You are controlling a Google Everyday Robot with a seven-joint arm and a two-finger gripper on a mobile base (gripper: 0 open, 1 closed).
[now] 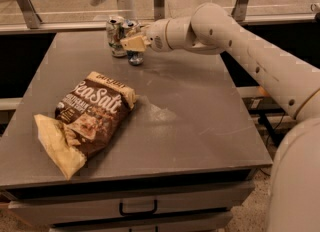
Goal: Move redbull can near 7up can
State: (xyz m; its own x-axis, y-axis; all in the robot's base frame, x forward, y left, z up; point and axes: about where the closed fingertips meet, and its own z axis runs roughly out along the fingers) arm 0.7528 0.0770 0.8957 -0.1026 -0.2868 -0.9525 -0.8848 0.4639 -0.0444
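The cream-coloured fingers (pixel 130 42) are opening around the middle of the redbull can (pixel 135 58), which stands upright at the far edge of the table (pixel 200 111), just beside the 7up can (pixel 114 35) on its left and nearly touching it. The gripper (pixel 134 43) sits there at the end of the white arm (pixel 220 26), which reaches in from the right. Well apart, towards the near left corner, lies a brown sea-salt chip bag (pixel 95 111).
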